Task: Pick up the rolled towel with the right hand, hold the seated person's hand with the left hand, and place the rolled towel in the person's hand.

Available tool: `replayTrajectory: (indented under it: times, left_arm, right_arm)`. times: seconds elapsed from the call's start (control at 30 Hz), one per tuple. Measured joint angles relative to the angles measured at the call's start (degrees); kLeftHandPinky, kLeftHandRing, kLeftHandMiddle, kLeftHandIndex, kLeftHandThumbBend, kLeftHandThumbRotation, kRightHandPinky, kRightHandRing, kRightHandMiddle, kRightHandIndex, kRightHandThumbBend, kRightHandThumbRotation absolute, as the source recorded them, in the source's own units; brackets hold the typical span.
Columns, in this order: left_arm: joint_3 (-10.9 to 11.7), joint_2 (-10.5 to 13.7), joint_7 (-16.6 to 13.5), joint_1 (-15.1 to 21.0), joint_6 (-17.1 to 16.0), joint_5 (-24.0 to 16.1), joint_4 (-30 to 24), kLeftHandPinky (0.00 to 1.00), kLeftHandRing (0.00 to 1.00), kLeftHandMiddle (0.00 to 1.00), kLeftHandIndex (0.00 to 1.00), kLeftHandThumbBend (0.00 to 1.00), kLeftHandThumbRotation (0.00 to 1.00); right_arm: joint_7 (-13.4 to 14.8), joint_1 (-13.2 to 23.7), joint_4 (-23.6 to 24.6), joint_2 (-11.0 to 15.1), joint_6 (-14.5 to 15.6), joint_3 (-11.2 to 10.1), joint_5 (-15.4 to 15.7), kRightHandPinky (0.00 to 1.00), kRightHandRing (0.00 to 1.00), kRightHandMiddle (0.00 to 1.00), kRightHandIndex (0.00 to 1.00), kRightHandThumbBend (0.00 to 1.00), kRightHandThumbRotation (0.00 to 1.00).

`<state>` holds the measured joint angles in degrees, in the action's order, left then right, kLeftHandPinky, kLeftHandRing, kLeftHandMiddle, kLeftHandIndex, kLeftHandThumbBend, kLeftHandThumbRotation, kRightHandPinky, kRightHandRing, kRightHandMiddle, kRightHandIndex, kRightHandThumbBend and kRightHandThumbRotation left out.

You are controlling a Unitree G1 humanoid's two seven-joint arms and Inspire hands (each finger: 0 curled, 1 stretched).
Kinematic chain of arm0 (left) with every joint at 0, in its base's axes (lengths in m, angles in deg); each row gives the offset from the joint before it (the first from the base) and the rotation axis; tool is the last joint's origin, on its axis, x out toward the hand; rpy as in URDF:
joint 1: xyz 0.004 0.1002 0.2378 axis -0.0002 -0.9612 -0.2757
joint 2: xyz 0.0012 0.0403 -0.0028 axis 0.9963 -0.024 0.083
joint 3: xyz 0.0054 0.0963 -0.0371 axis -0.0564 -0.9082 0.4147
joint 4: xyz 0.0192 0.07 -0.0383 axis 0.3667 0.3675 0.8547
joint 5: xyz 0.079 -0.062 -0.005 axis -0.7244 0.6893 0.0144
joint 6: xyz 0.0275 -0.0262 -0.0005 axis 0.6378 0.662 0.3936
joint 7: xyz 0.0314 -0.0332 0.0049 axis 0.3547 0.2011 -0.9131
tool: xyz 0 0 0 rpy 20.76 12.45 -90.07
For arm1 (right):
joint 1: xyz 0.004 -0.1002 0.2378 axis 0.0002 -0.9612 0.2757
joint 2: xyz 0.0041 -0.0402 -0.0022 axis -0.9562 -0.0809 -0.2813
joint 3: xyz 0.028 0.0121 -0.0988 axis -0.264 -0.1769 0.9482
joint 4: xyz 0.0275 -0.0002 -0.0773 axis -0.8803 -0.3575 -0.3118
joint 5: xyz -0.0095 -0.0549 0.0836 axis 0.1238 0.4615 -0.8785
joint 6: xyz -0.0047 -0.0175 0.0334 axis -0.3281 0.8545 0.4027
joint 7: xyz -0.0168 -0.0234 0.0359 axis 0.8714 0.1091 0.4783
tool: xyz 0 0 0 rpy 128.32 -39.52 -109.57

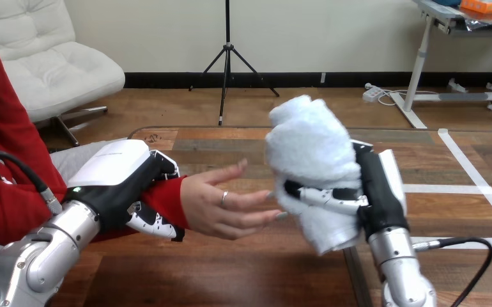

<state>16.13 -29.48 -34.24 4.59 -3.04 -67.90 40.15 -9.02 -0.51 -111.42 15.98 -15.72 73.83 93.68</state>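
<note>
The robot's right hand (376,192), black with white shells, stands upright right of centre, its jointed fingers (330,198) curled round a thick, fluffy white rolled towel (310,150) and clasping it firmly. The towel is held up off the table, on end and leaning slightly left, its soft, nubbly terry bulging above and below the fingers. Its lower left side meets the fingertips of the person's hand (221,208), which lies open, palm turned away, fingers loosely spread and pointing right. There is no gap between fingertips and cloth. Further left, the robot's left hand (119,182) grips the person's wrist over a red sleeve (165,197): its smooth white back lies across the top and its jointed fingers wrap round underneath. Silver forearms rise from the bottom corners to both hands. Below them all stretches the brown wooden table (230,275) of planked grain, bare from beneath the hands to the near edge. More bare wood runs behind the hands to the rounded far edge.
</note>
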Motion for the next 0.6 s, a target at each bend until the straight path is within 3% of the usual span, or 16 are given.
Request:
replayTrajectory:
  times: [0.6]
  left_arm:
    - [0.02,-0.43,0.54,0.03,0.27,0.39,-0.36,0.27,0.32,0.38,0.40,0.80,0.00]
  right_arm:
    - [0.39,1.95,-6.48,-2.32,-3.76,1.90,0.72,0.28,0.33,0.38,0.42,0.77,0.00]
